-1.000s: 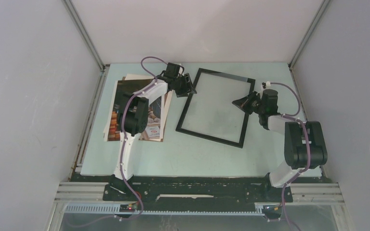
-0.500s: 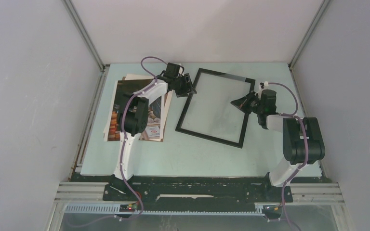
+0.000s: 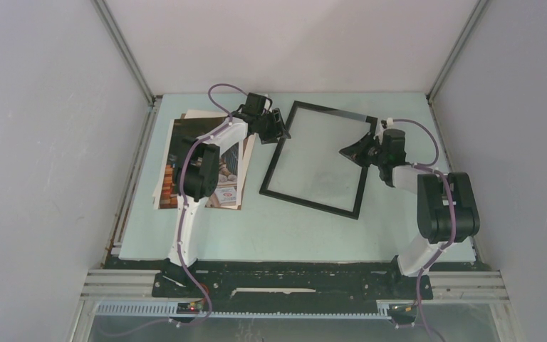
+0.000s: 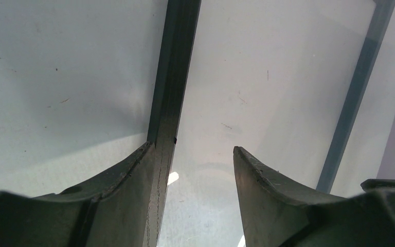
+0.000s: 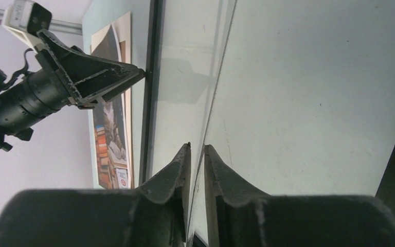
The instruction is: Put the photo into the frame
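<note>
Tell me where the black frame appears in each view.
Top external: the frame lies tilted near the centre.
Left wrist: its dark edge runs down from top centre.
Right wrist: its black edge stands left of centre.
Shared landmark: the left pincer at that edge.

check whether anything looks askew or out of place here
The frame lies skewed on the table, not square to its edges. The photo sits apart to its left on an unevenly fanned stack of sheets.

left arm (image 3: 185, 228) and right arm (image 3: 414, 258), both white, chunky black joints (image 3: 445, 206), purple cables (image 3: 222, 86) looping along, dark tapered fingers (image 4: 267, 190).
</note>
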`<action>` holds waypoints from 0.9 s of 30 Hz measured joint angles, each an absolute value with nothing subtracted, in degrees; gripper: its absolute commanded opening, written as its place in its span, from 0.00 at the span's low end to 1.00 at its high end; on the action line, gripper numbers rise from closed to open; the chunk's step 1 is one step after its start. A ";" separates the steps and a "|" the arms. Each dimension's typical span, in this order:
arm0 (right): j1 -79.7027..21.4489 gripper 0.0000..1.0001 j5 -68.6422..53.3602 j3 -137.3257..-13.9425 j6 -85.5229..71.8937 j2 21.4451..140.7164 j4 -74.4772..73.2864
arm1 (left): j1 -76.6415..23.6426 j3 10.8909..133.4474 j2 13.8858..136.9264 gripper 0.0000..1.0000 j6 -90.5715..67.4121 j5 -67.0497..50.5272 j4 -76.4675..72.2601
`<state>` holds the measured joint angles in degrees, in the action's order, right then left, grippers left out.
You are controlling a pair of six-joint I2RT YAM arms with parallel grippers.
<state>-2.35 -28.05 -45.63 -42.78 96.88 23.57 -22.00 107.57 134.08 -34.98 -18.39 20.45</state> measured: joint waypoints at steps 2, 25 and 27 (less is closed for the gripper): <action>-2.74 0.27 -27.31 -46.28 -42.24 96.88 21.87 | -22.00 107.53 134.08 0.60 -34.96 -18.35 20.43; -7.88 0.84 -13.28 -56.14 -36.29 96.88 -1.30 | -21.89 104.88 132.94 0.61 -34.92 -18.24 18.70; -8.49 0.88 -11.86 -57.19 -35.73 96.88 -3.44 | -21.82 104.77 132.84 0.62 -34.87 -18.22 18.68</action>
<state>-8.49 -11.86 -57.19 -35.73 96.88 -3.44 -21.82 104.77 132.84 -34.87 -18.22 18.68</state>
